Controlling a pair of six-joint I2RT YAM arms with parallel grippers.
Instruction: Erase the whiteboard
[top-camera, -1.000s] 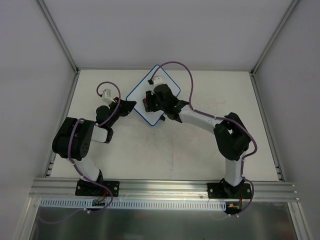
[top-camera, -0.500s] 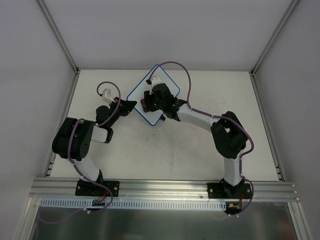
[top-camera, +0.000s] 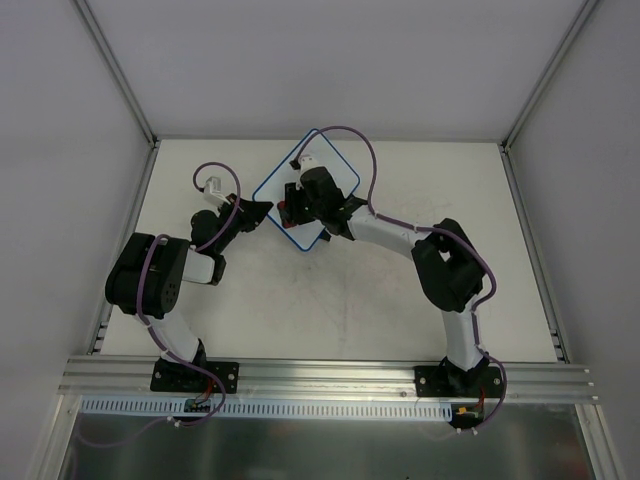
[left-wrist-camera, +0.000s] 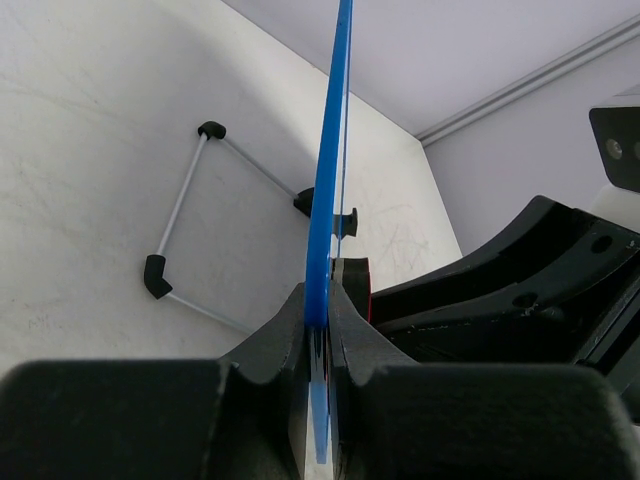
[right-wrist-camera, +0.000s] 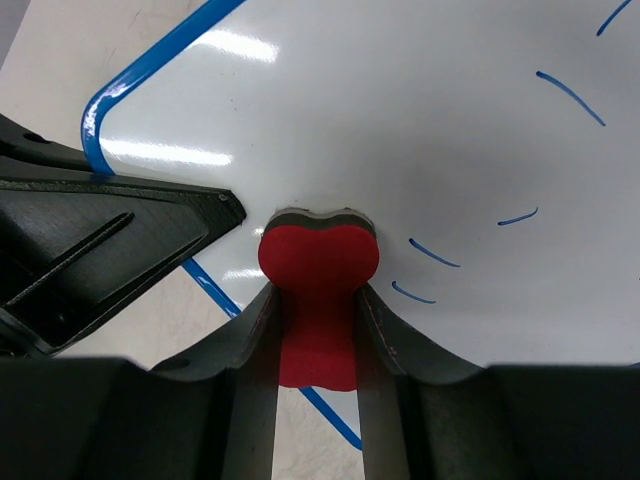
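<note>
The whiteboard (top-camera: 272, 190) sits cornerwise at the far middle of the table (top-camera: 380, 300), and both of my arms meet over it. My left gripper (left-wrist-camera: 318, 312) has its two fingers pinched tight on the board's blue rim, at the left corner as the overhead camera sees it. From that wrist the board appears edge-on, a single blue line running up the picture, so its writing face is lost to me there. Left of that line a thin wire frame (left-wrist-camera: 185, 225) with black corner pieces shows against a scuffed white surface; I cannot tell whether that surface is the table or the board's back. My right gripper (right-wrist-camera: 318, 305) is clamped on a small red eraser (right-wrist-camera: 318, 262), whose rounded head meets the white face just beside the left gripper's black finger. A grey layer shows along the eraser's tip. A few short blue pen strokes (right-wrist-camera: 434, 252) stand to the right of the eraser, with longer ones higher up, one of them cut by the picture's edge. The bottom of this wrist view is filled by the blurred body of the gripper. From overhead the right wrist covers the middle of the board, hiding the strokes and all but a speck of red at the fingertips.
</note>
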